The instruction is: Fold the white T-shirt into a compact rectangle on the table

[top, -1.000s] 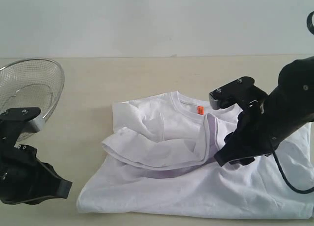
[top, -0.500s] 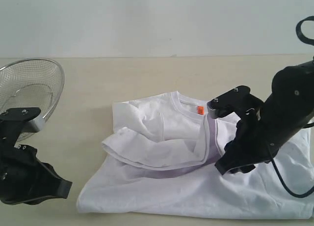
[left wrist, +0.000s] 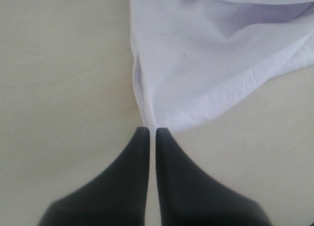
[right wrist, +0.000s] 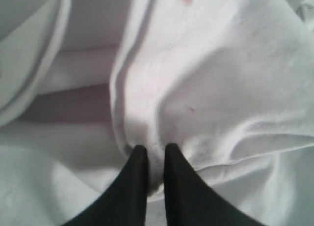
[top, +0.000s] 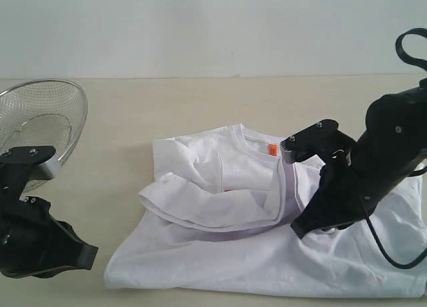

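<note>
We see the white T-shirt (top: pixel 267 260) lying on the table (top: pixel 200 100), across the middle and right of the exterior view. Its collar points toward the far side, and the small orange neck tag (top: pixel 271 149) shows inside it. One side of the shirt is turned over onto the chest in a loose, rumpled flap, and the lower hem runs along the near edge of the view.

The right gripper (right wrist: pixel 156 150) is down on the shirt, just beside the folded flap and below the collar. In its wrist view the two black fingers (right wrist: pixel 137 177) are drawn close together, with a raised ridge of white cloth pinched between their tips. It is clamped on the white T-shirt.

The left gripper (left wrist: pixel 152 132) sits at the near left of the table. Its fingers are pressed almost together, with only a thin slit between them, and they grasp nothing. The tips point at the shirt's near corner, just beside the hem and over bare tabletop; they do not touch the cloth.

The one container is the round wire-mesh basket (top: pixel 40 113), at the far left and well apart from the shirt. It is tilted, and its lower part is hidden behind the left arm (top: pixel 33 240). In the part that shows, we see only its own mesh, with the table and wall showing through.
</note>
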Available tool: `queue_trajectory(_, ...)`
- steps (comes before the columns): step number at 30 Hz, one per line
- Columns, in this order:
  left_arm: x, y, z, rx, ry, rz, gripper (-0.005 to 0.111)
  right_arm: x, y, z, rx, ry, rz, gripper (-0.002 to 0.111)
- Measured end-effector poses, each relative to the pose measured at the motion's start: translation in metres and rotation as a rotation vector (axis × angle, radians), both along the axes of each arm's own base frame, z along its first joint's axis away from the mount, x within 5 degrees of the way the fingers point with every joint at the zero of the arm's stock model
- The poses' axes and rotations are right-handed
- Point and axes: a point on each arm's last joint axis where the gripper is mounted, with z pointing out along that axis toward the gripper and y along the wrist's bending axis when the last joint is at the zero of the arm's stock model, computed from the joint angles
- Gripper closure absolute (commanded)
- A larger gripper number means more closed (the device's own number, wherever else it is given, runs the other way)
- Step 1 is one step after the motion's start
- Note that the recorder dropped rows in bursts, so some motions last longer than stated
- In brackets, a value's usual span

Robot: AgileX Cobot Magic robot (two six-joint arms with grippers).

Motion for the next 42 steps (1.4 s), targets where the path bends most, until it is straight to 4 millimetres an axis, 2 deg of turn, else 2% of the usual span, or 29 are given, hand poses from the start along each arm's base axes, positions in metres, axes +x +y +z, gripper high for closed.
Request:
queue_trajectory(5,0.000,0.000,0.000,0.000,0.000,0.000,0.102,0.000,0.000,0.001,0.004,-0.001,-0.029,0.108)
queue_trajectory(12,0.000,0.000,0.000,0.000,0.000,0.000,0.102,0.010,-0.006,0.030,-0.044,-0.107,-0.062,0.108)
queue_trajectory(23,0.000,0.000,0.000,0.000,0.000,0.000,0.102,0.020,-0.011,0.044,-0.100,-0.155,-0.132,0.107)
queue_trajectory(25,0.000,0.000,0.000,0.000,0.000,0.000,0.102,0.018,-0.008,0.043,-0.075,-0.124,-0.133,0.094)
queue_trajectory(27,0.000,0.000,0.000,0.000,0.000,0.000,0.102,0.015,-0.003,0.042,-0.026,-0.089,-0.112,0.073)
queue_trajectory(28,0.000,0.000,0.000,0.000,0.000,0.000,0.102,0.014,-0.001,0.042,-0.003,-0.079,-0.103,0.057)
queue_trajectory(30,0.000,0.000,0.000,0.000,0.000,0.000,0.102,0.012,0.004,0.041,0.054,-0.055,-0.085,0.044)
queue_trajectory(35,0.000,0.000,0.000,0.001,-0.004,0.002,0.102,0.011,0.009,0.039,0.099,-0.034,-0.065,0.053)
queue_trajectory(42,0.001,0.000,0.000,0.001,-0.006,0.003,0.102,0.018,0.012,0.013,0.101,0.027,-0.105,0.053)
